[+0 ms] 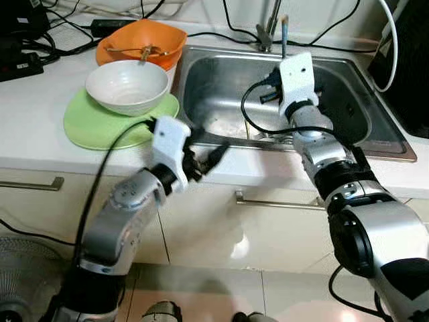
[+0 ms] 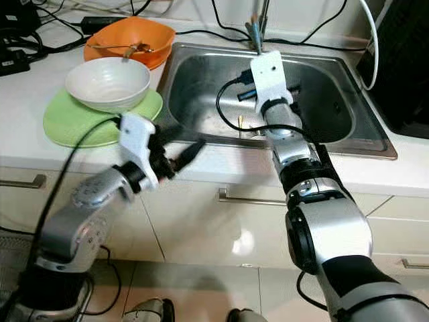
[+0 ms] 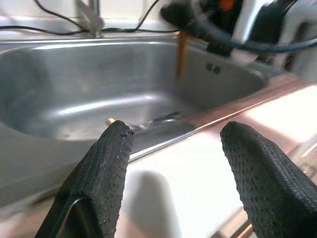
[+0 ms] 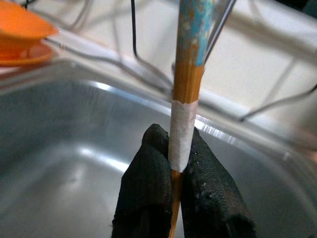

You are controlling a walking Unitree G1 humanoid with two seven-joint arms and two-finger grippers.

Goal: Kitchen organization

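Right hand [image 4: 173, 163] is over the stainless sink [image 1: 221, 87] at upper centre of the frame, fingers [image 4: 148, 168] clamped together on a bamboo stick [image 4: 185, 79] with a blue-painted upper part and a white band; the stick stands upright above the basin, near the tap [image 1: 268, 30]. Left hand [image 3: 173, 144] is at the desk's [image 1: 40, 127] front edge, centre of the frame, just before the sink rim; its fingers [image 3: 106, 163] are apart and hold nothing. On the desk, at upper left of the frame: a white ribbed bowl [image 1: 127, 86] resting on a green plate [image 1: 87, 124]; behind it, an orange bowl [image 1: 144, 40] containing a utensil, type not discernible. Small debris lies on the sink bottom.
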